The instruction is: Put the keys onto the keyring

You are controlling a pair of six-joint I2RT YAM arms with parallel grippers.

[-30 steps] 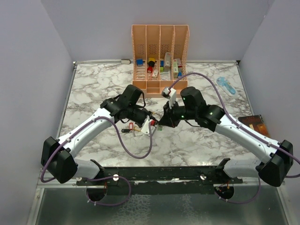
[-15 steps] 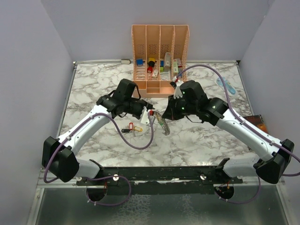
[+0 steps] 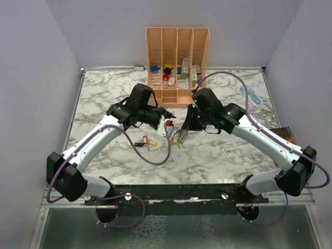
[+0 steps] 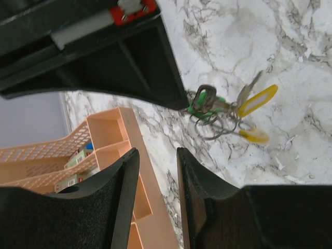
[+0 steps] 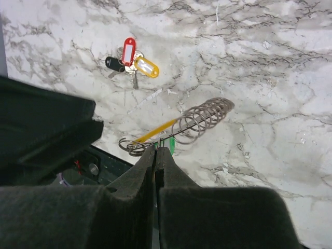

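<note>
My right gripper [image 3: 185, 127] is shut on the keyring [image 3: 179, 138] and holds it above the table. In the right wrist view the shut gripper [image 5: 156, 151] pinches it where a green-tagged key [image 5: 171, 144] hangs, beside the silvery coil [image 5: 205, 118] and yellow band [image 5: 155, 133]. Three keys with red, black and yellow tags [image 5: 129, 59] lie on the marble; they also show in the top view [image 3: 147, 140]. My left gripper [image 3: 165, 124] is open and empty, just left of the keyring. The left wrist view shows its gripper [image 4: 157, 155] and the hanging keyring [image 4: 220, 111].
An orange slotted organiser [image 3: 177, 62] with small items stands at the back centre, and shows in the left wrist view [image 4: 104, 135]. A light-blue gadget [image 3: 250, 95] lies far right. A brown object [image 3: 282, 137] sits at the table's right edge.
The two grippers have drawn apart. My right gripper has swung the keyring toward the organiser. My left gripper has pulled back a little; the three tagged keys stay put.
</note>
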